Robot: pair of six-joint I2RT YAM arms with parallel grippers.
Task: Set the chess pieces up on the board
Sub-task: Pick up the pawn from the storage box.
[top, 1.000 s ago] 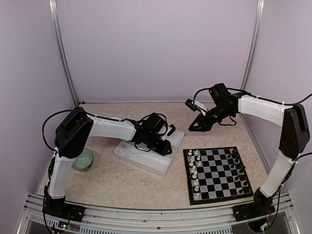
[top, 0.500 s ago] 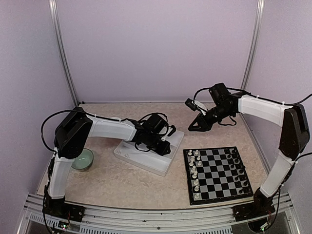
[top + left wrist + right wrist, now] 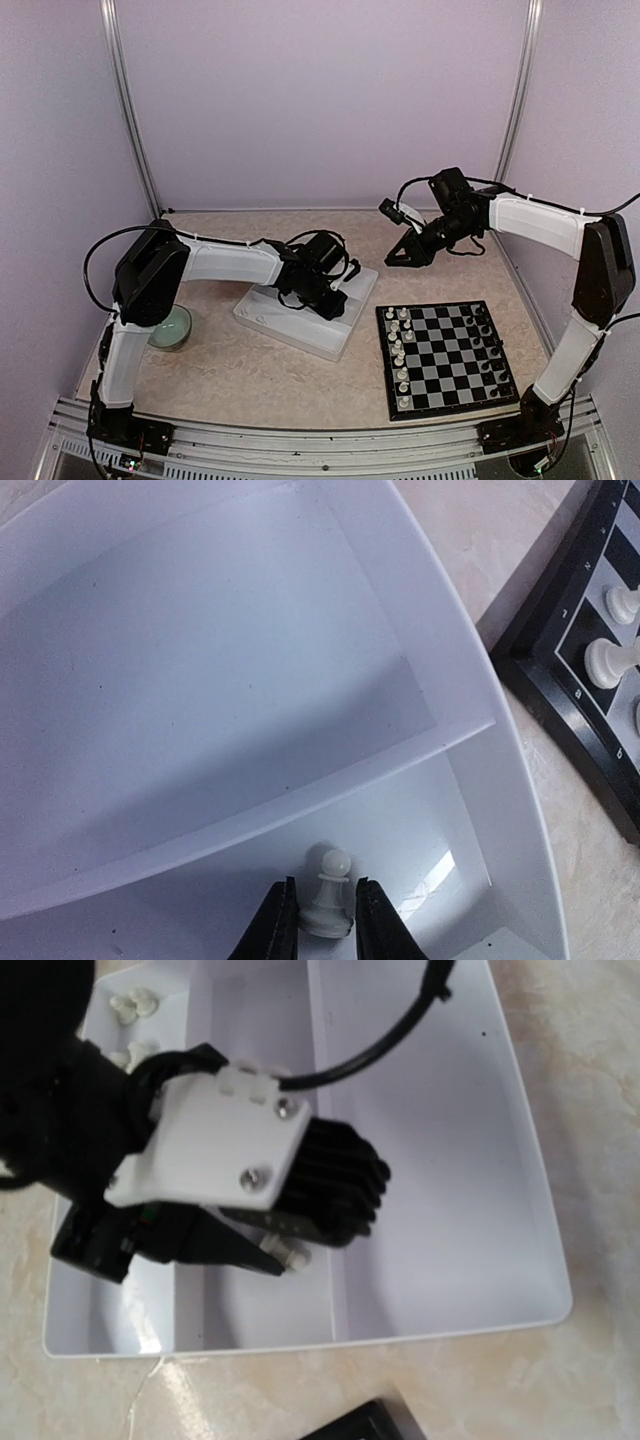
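On the marbled tabletop (image 3: 250,375), looks partway through: chess pieces (image 3: 398,350) lining two opposite sides of the board (image 3: 445,355) with gaps, left gripper (image 3: 323,888) pinching a white pawn (image 3: 328,865) inside the white tray (image 3: 300,338), right gripper (image 3: 405,255) hovering beyond, partly open.
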